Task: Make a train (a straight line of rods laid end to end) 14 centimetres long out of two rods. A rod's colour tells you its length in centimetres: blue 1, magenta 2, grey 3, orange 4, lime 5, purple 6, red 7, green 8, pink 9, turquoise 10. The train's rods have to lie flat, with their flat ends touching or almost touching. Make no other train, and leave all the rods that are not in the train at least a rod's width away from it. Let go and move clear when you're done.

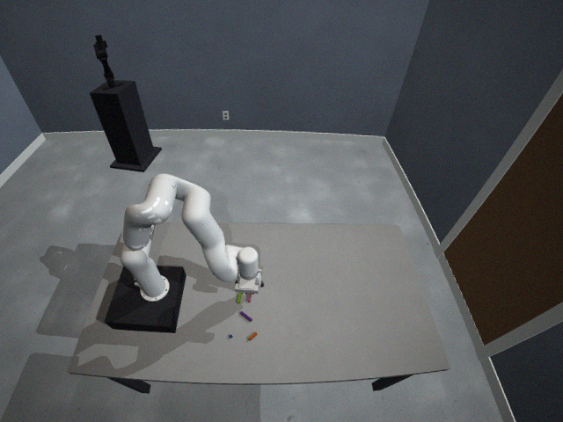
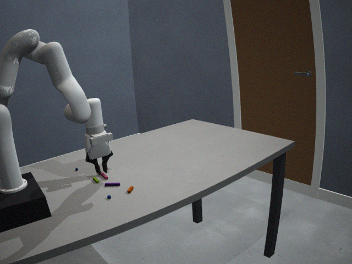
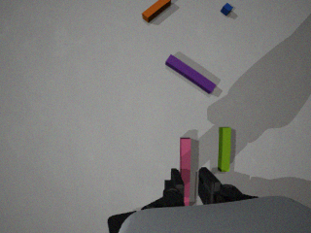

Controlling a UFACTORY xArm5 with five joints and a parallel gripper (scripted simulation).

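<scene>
In the wrist view, your claw [image 1: 249,294] [image 2: 102,172] [image 3: 188,181] has its fingers apart, above the pink rod [image 1: 249,297] [image 2: 104,175] [image 3: 185,157]. You have the lime rod [image 1: 238,297] [image 2: 95,180] [image 3: 224,149] lying near it, roughly parallel.

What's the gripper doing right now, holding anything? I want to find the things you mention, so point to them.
Gripper [image 2: 102,172] [image 3: 188,181]: open, holding nothing, its fingers parted near the pink rod [image 1: 249,297] [image 2: 104,175] [image 3: 185,157].

White five-joint arm [image 1: 200,218] [image 2: 66,82], one: arched high, forearm sloping down. Gripper [image 1: 249,294] [image 2: 102,172] [image 3: 188,181], one: pointing downward, black fingers parted slightly, nothing clasped.
</scene>
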